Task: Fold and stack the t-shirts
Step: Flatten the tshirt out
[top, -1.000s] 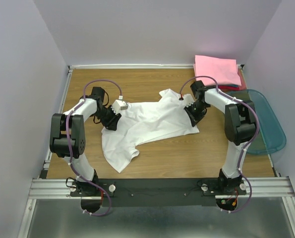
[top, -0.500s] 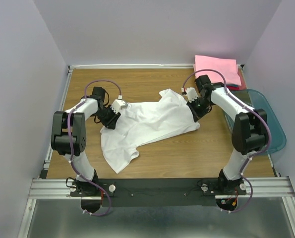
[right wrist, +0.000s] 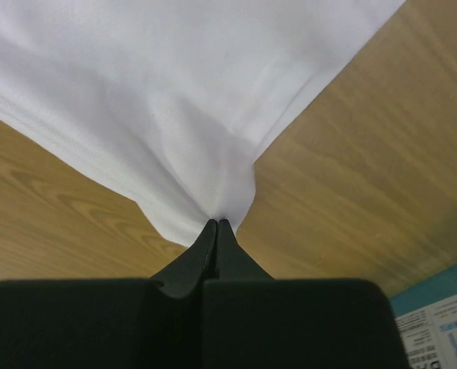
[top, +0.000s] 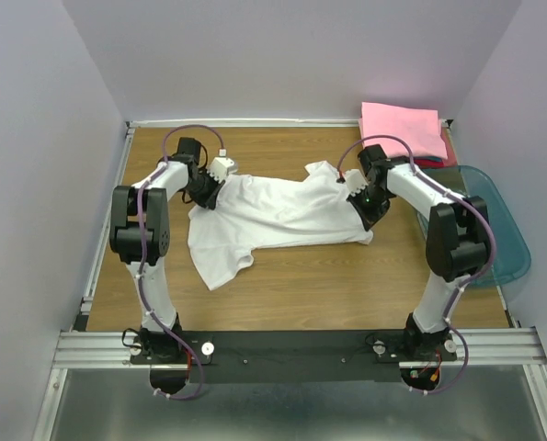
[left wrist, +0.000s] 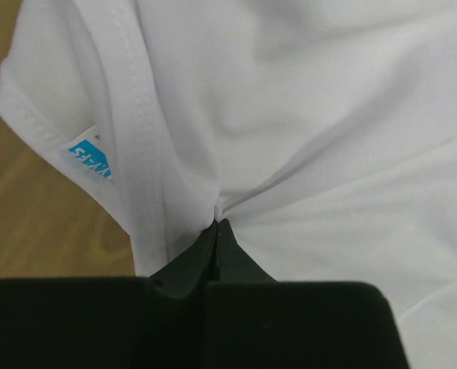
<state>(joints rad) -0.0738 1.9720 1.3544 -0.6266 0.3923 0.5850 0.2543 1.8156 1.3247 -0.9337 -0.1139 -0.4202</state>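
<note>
- We see the spread t-shirt (top: 273, 216) across the desk's (top: 347, 285) middle, running left to right.
- We find the folded t-shirts (top: 400, 129) stacked in the far right corner.
- We see the bin (top: 498, 230) at the right edge, before that stack.

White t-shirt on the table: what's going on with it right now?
Both arms have hold of the white t-shirt. The left arm has its jaws shut on cloth near the blue label, and the right arm has its jaws shut on a pinch of cloth at the opposite edge. The shirt lies loosely spread across the table, not yet folded. A folded pink shirt sits at the far right corner.
</note>
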